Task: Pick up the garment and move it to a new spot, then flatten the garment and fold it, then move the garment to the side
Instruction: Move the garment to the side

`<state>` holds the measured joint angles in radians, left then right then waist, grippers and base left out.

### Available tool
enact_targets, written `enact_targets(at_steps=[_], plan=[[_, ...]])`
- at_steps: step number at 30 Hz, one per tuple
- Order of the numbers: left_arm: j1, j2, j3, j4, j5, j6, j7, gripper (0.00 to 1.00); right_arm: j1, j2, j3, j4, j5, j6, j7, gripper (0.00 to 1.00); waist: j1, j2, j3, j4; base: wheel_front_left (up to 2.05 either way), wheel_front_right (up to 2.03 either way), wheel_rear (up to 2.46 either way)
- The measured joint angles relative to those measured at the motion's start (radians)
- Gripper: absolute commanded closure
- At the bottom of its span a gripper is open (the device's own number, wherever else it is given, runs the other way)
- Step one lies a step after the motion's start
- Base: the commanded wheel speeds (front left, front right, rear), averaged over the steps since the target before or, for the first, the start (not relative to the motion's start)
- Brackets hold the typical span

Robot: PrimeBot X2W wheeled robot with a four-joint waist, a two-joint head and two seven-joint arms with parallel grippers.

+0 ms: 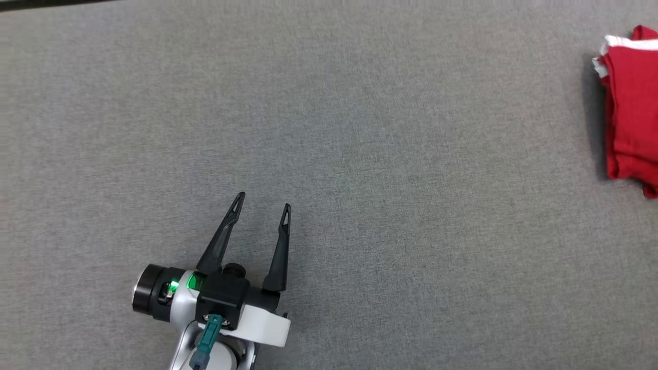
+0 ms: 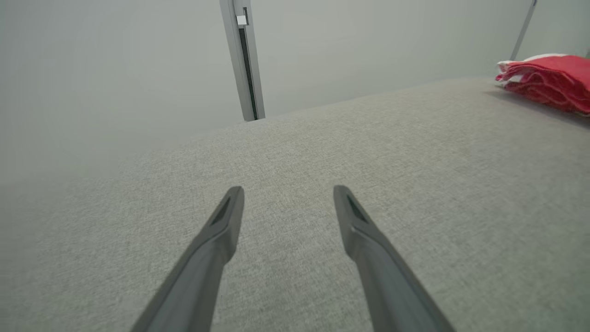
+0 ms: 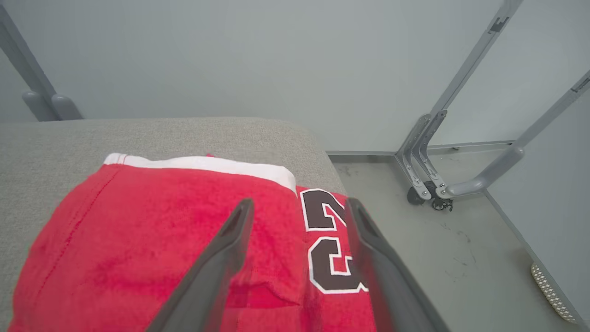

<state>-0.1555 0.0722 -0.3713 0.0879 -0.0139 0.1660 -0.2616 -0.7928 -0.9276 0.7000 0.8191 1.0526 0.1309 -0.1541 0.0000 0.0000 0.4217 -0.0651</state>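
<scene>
Grey woven cloth covers the bench (image 1: pixel 360 154), with pale walls behind. At its far right edge lies the red folded cloth garment (image 1: pixel 629 113) with a white band and black numbers. It looks folded and set to the side, so I think the job is almost finished. The left tool (image 1: pixel 264 201) hangs over bare bench, fingers spread wide, holding nothing. The right tool (image 3: pixel 299 203) hovers over the garment, fingers spread too, gripping nothing.

Table cover (image 1: pixel 360 154) was grey woven cloth, matt and finely grained. Garment (image 3: pixel 138 240) was red cloth with a soft, slightly fuzzy nap, a white band and stitched-on numerals. Left gripper (image 1: pixel 263 201) had matt dark plastic fingers (image 1: pixel 221 239) and a glossy white shell.
</scene>
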Motion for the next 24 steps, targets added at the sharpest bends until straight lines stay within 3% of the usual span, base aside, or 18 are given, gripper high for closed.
enact_targets(at_steps=[4,8,12,19,24], plan=[[0.029,-0.010,0.010,-0.002,-0.030,0.012,0.000,0.00,0.005,0.054,0.037,0.047,-0.116,0.000,-0.078,0.00,0.0000,0.0000,-0.052,0.017,0.00,0.00,0.00],[0.074,-0.017,0.042,-0.009,-0.070,0.026,0.000,0.00,0.047,0.165,0.033,0.036,-0.216,0.000,-0.104,0.00,0.0000,0.0000,-0.120,0.030,0.00,0.00,0.00],[0.117,-0.020,0.079,-0.023,-0.112,0.027,0.000,0.00,0.133,0.280,-0.141,-0.095,-0.373,0.000,-0.107,0.00,0.0000,0.0000,-0.190,0.044,0.00,0.00,0.00],[0.173,-0.022,0.155,-0.046,-0.184,0.002,0.000,0.00,0.470,0.569,-0.431,-0.353,-0.662,0.000,-0.107,0.00,-0.0001,0.0000,-0.292,0.081,0.00,0.00,0.00],[0.198,-0.023,0.185,-0.050,-0.205,-0.016,0.000,0.00,0.645,0.730,-0.551,-0.557,-0.798,0.000,-0.107,0.00,0.0000,0.0000,-0.348,0.107,0.00,0.00,0.00]])
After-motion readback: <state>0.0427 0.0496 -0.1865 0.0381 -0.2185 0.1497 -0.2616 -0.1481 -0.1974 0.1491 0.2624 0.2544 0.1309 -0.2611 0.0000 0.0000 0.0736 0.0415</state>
